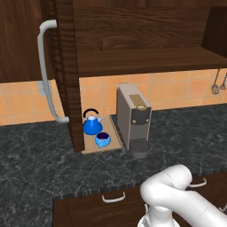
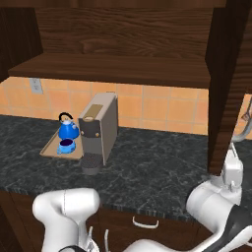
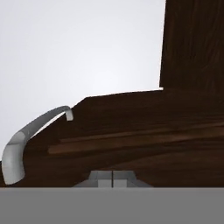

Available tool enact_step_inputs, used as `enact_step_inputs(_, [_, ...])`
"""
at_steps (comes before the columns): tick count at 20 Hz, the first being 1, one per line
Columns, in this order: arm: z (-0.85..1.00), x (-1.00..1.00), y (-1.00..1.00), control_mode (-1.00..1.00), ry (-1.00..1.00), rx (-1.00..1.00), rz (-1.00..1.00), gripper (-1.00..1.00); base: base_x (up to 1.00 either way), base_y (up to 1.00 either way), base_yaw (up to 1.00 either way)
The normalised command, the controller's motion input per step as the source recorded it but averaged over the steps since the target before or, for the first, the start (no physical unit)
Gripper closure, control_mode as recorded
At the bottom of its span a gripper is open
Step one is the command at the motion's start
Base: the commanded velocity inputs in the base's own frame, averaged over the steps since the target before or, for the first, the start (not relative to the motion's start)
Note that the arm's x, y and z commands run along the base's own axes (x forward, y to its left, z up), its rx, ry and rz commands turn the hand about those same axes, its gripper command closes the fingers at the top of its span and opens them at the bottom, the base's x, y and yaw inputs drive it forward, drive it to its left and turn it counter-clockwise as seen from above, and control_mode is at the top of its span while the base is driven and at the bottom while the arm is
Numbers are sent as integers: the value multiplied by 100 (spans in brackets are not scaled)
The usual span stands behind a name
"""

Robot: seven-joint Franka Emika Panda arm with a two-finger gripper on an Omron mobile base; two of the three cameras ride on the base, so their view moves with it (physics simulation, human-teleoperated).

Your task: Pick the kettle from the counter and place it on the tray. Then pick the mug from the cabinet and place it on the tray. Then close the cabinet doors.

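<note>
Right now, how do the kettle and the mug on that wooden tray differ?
The kettle is larger than the mug. The kettle has a black arched handle on top and a short pale spout; the mug has a small side handle. The kettle is lidded, while the mug is open with a dark inside. The kettle stands nearer the wall, the mug nearer the counter's front. Both are bright blue, upright, and on the tray.

Glossy white arm (image 2: 66, 209) of rounded, tube-like segments — smooth, bulbous shells at the joints, dark collar behind the pincer's end — pale grey fingertips (image 3: 105, 177), squared and blocky.
</note>
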Motion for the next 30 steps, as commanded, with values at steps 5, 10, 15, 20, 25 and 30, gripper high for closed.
enact_step_inputs(5, [24,-36,85,-100,17,-23,-15,100,0,0,0])
enact_step_inputs(10, [39,-6,93,-100,24,-15,-21,100,0,0,0])
enact_step_inputs(15, [45,15,73,-100,34,-4,-17,100,0,0,0])
enact_step_inputs(20, [6,23,87,-100,29,-7,-7,100,0,0,0])
enact_step_inputs(25, [4,53,75,-100,43,-3,0,100,0,0,0])
enact_step_inputs(30, [0,87,44,-100,19,2,11,100,0,0,0])
